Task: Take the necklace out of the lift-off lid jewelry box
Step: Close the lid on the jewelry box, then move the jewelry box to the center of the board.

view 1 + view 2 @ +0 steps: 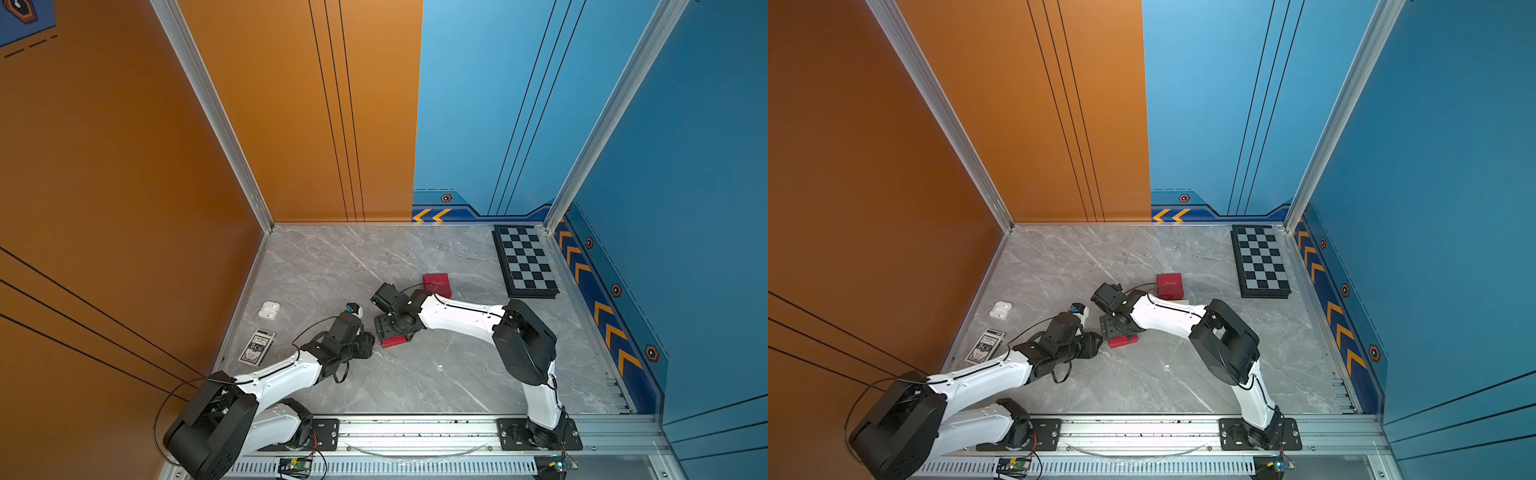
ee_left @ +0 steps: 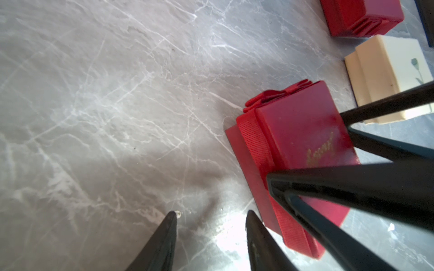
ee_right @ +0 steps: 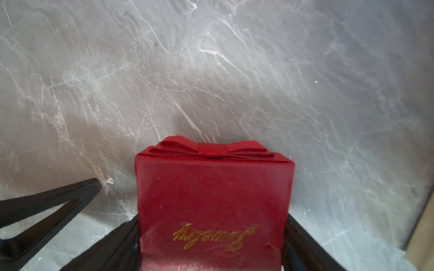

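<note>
From where I stand, the red jewelry box (image 3: 213, 187) sits on the grey marble table (image 1: 415, 374), toward the front and about midway between the two arms. Its lid (image 2: 303, 122) is on, with a ribbon bow (image 3: 212, 149) along one edge and gold script (image 3: 212, 237) across the top. That hides the inside, so I cannot see the necklace.

The right claw (image 3: 212, 220) comes down over the box and stands wide. One black finger lies against each of two opposite sides of the lid, so it has the box gripped between them.

The left claw (image 2: 211, 214) is low over the table just beside the box, on the robot's left of it. Its fingers (image 2: 168, 237) are partly spread and have only bare marble between them. It holds nothing, and in the right wrist view its nearer tip is apart from the box.

Farther back, behind the right arm's wrist, a second red box (image 1: 437, 284) lies with a cream box (image 2: 385, 77) close beside it. A folded chessboard (image 1: 525, 262) rests in the far right corner. On the left side of the table there is a white earbud case (image 1: 269, 309), with a deck of cards (image 1: 257, 347) nearer the front.
</note>
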{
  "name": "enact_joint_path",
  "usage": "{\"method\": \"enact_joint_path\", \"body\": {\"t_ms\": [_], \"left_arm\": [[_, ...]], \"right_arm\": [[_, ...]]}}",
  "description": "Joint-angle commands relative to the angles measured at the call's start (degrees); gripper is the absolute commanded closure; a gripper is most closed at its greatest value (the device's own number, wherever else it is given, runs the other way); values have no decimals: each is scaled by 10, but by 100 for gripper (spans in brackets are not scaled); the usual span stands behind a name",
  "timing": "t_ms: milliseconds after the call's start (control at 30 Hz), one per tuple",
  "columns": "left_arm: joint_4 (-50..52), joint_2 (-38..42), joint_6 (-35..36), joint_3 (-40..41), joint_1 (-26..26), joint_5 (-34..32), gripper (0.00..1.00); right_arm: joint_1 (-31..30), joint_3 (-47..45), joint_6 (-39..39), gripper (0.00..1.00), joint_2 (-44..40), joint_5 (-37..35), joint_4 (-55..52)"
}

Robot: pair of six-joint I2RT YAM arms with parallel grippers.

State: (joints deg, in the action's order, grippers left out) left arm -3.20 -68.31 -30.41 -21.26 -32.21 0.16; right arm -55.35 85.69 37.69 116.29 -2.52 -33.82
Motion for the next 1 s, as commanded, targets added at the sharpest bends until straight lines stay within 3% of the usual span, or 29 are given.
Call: {"method": "enact_joint_path", "body": {"t_ms": [0,333,967], "left_arm": [[-15,-22,6,-8,9,-10,50],[-25,-45,0,-14,12,-11,51],[42,77,-21,6,20,-60,49]], "right_arm": [[1,-22,-3,20,58,3,-18],[-2,0,-6,21,80,-46,-64],[15,16,26,22,112,-106,-93]]}}
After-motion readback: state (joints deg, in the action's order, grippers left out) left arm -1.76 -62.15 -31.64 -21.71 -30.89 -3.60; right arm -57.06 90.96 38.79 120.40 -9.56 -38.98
